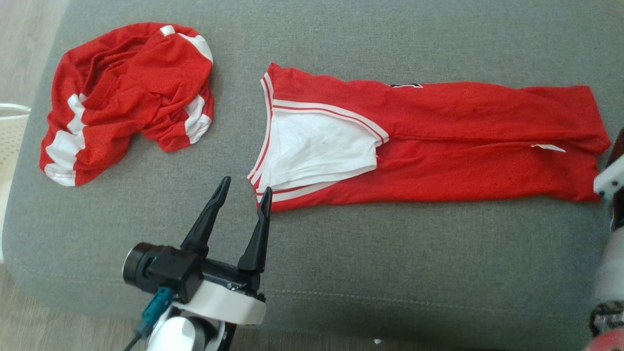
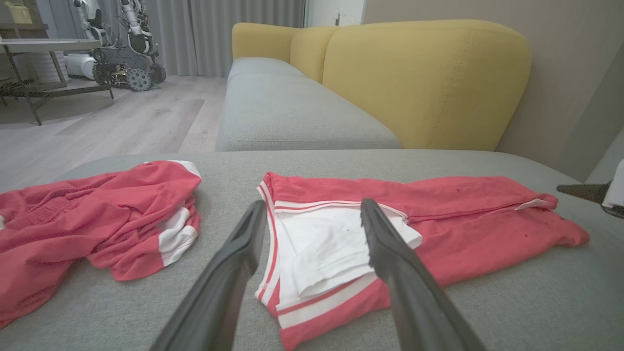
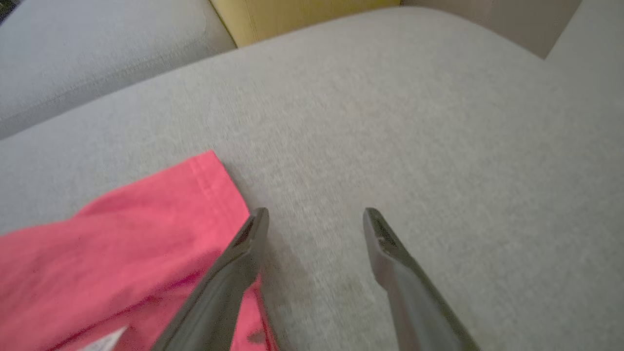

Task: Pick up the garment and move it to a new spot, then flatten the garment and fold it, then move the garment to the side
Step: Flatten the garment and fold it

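You have left gripper (image 1: 246,185) and right gripper (image 3: 316,212), fingers apart and empty, flanking the folded red-and-white fabric jersey (image 1: 438,141) on the grey cushion (image 1: 341,273).

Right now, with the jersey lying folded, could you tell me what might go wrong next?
1. The open left end effector points at the folded jersey by its loose white layer; pinching only that could pull the fold apart.
2. The open right end effector sits at the hem corner, mostly over bare cushion; it may miss the cloth.
3. The crumpled garment lies to the left; sliding the jersey there could tangle both.
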You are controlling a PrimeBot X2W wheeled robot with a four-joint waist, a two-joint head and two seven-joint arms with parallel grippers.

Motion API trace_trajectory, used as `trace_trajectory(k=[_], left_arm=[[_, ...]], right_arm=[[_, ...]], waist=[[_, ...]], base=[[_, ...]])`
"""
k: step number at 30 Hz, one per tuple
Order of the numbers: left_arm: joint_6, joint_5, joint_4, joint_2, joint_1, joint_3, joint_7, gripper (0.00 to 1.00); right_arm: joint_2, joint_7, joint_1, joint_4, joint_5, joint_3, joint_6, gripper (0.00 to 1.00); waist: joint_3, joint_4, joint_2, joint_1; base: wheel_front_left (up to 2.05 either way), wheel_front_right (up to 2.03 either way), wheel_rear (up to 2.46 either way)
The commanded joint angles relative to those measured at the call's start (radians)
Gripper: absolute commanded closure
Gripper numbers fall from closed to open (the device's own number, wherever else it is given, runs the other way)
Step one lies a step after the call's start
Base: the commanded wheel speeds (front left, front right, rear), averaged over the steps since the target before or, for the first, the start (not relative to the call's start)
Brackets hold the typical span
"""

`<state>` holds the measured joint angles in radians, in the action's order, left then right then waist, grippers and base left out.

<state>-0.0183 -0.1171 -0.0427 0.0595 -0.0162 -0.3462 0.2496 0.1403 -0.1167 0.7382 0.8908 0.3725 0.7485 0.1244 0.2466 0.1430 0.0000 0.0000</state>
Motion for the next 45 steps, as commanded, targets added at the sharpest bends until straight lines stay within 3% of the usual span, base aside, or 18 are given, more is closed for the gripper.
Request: trace_trajectory(k=[1, 5, 15, 16, 17, 18, 31, 38, 45], left_arm=[[-0.007, 0.01, -0.029, -0.005, -0.033, 0.026, 0.012, 0.0], [-0.016, 0.016, -0.028, -0.006, -0.039, 0.024, 0.012, 0.0], [-0.026, 0.014, -0.022, -0.008, -0.046, 0.028, 0.012, 0.0], [-0.025, 0.012, -0.023, -0.008, -0.045, 0.029, 0.012, 0.0], [-0.026, 0.011, -0.023, -0.008, -0.044, 0.029, 0.012, 0.0], [-0.026, 0.01, -0.021, -0.008, -0.041, 0.028, 0.012, 0.0], [-0.01, 0.014, -0.022, -0.009, -0.013, 0.037, 0.012, 0.0], [-0.017, 0.024, -0.041, -0.009, -0.016, 0.053, 0.012, 0.0], [-0.021, 0.021, -0.044, -0.009, -0.028, 0.053, 0.012, 0.0]], right_arm=[[-0.017, 0.039, 0.064, -0.035, 0.017, -0.026, 0.006, 0.0], [-0.037, 0.042, 0.072, 0.017, 0.032, -0.025, 0.006, 0.0], [-0.054, -0.066, 0.045, 0.139, 0.1, 0.049, 0.006, 0.02], [-0.057, -0.074, 0.046, 0.152, 0.101, 0.052, 0.006, 0.17], [-0.059, -0.079, 0.046, 0.166, 0.1, 0.055, 0.006, 0.64], [-0.061, -0.085, 0.044, 0.179, 0.099, 0.057, 0.006, 1.0], [0.001, 0.018, 0.051, 0.188, 0.1, 0.028, 0.006, 1.0], [0.053, 0.029, 0.125, 0.12, 0.127, -0.057, 0.006, 1.0], [0.095, -0.009, 0.178, 0.022, 0.136, -0.139, 0.006, 1.0]], waist=[[0.005, -0.003, 0.0, 0.0], [0.012, -0.004, 0.0, 0.0], [0.003, 0.007, 0.0, 0.0], [0.0, 0.007, 0.0, 0.0], [-0.005, 0.008, 0.0, 0.0], [-0.01, 0.009, 0.0, 0.0], [-0.048, -0.029, 0.0, 0.0], [-0.023, -0.1, 0.0, 0.0], [-0.009, -0.128, 0.0, 0.0]], base=[[0.0, 0.0, 0.0], [0.0, 0.0, 0.0], [0.0, 0.0, 0.0], [0.0, 0.0, 0.0], [0.0, 0.0, 0.0], [0.0, 0.0, 0.0], [0.0, 0.0, 0.0], [0.0, 0.0, 0.0], [0.0, 0.0, 0.0]])
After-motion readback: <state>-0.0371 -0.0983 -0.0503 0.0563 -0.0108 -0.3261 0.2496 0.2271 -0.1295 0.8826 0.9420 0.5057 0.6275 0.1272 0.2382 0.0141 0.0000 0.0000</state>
